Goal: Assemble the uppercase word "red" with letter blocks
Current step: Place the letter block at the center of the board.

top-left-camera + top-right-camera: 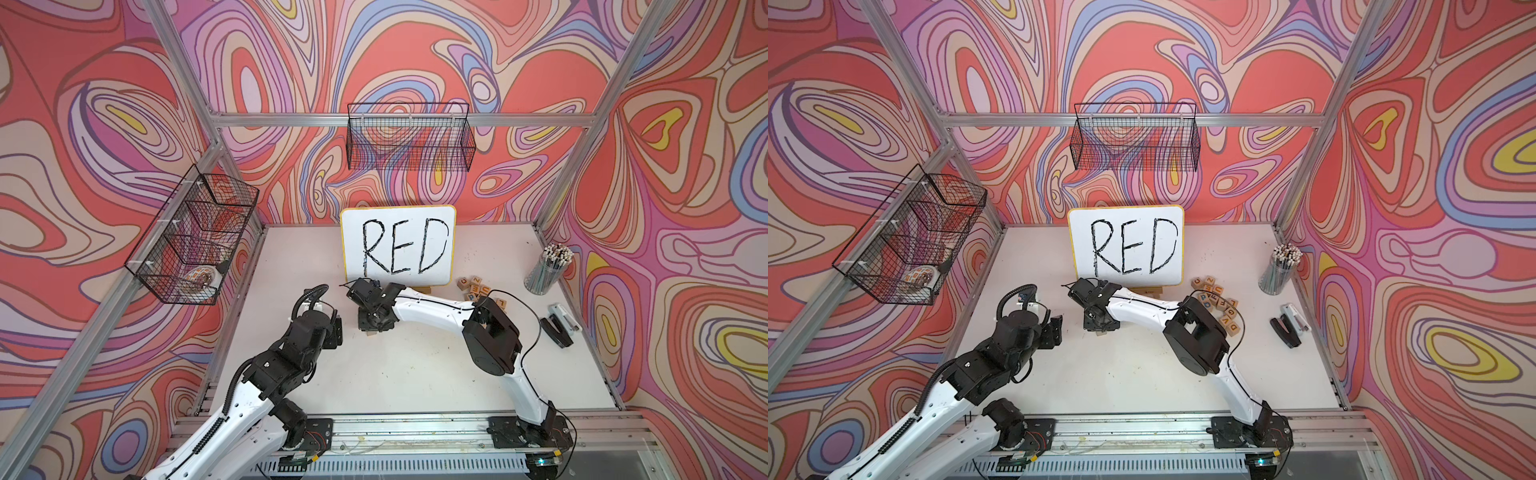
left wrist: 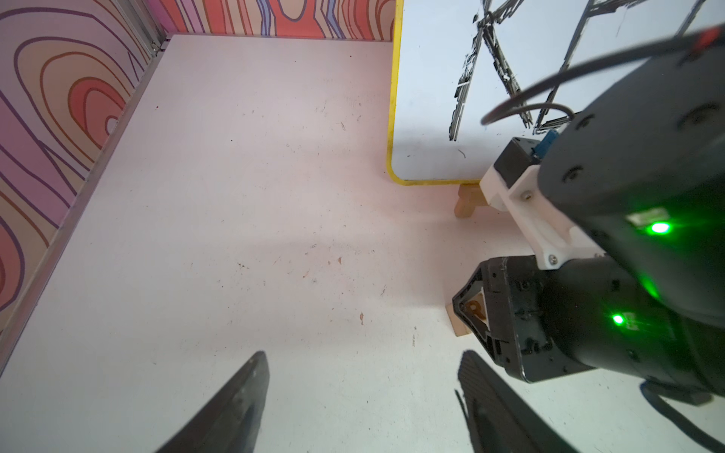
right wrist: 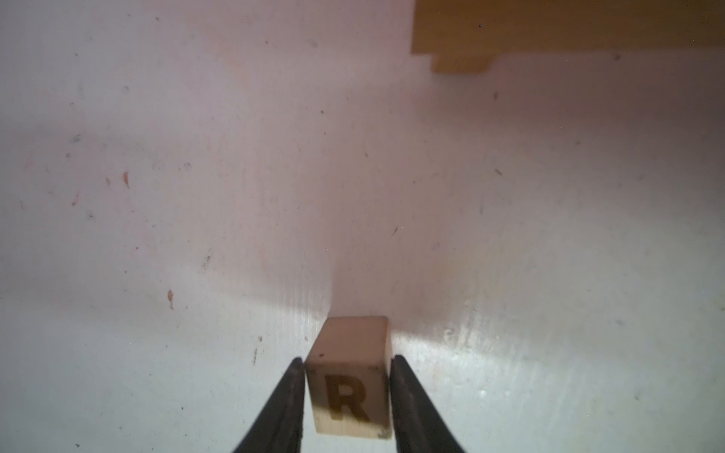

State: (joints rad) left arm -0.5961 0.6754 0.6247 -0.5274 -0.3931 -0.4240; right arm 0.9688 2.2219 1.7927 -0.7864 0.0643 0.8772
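Observation:
A light-wood letter block printed with a brownish R sits between the fingers of my right gripper, which is shut on its two sides. It is low over the white table, just in front of the whiteboard; in both top views only a sliver of the block shows under the gripper. The other letter blocks lie in a loose pile to the right. My left gripper hovers just left of the right one, open and holding nothing.
A white board with handwritten "RED" stands on a wooden foot at the back centre. A cup of pencils and a stapler are at the right edge. Wire baskets hang on the walls.

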